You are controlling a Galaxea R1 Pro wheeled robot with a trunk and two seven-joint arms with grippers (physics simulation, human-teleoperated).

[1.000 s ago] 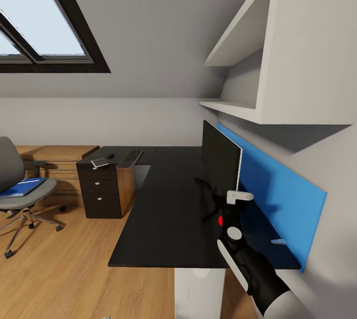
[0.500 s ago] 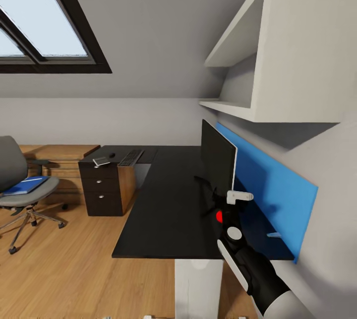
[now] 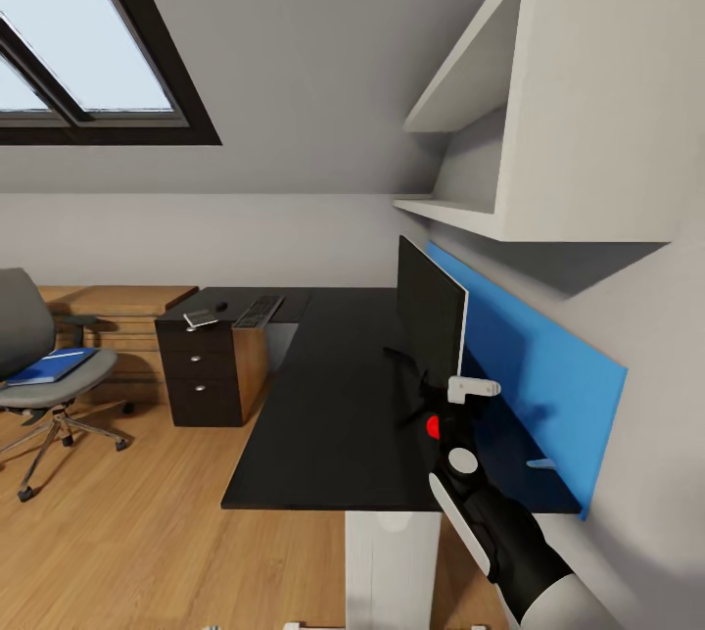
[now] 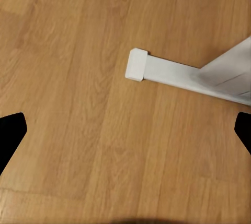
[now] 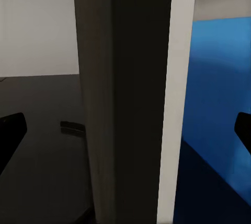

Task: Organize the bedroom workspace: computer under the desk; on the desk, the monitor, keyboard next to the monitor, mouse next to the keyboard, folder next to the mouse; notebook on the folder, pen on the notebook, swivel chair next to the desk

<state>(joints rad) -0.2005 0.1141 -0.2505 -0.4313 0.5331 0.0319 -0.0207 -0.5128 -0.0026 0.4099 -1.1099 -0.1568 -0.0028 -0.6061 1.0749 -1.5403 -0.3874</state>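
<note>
Careful: your right tool (image 5: 125, 130) is spread wide around the monitor (image 3: 429, 316) edge on the counter (image 3: 333, 395); closing off-centre could tip that thin screen. Left tool (image 4: 125, 135) spread over floor. Folder (image 3: 44, 367) sits on swivel chair (image 3: 39, 356).

1 monitor (image 3: 431, 319), 1 keyboard (image 3: 257, 311), 1 swivel chair (image 3: 39, 356) (1 folder (image 3: 47, 366) on it), 1 desk (image 3: 328, 395).

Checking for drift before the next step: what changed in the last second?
Mostly the view: the whole head picture shifted slightly between the first two frames, so the camera moved, not the things. Since then nothing visibly changed. The right gripper stays at the monitor; the folder still lies on the swivel chair.
</note>
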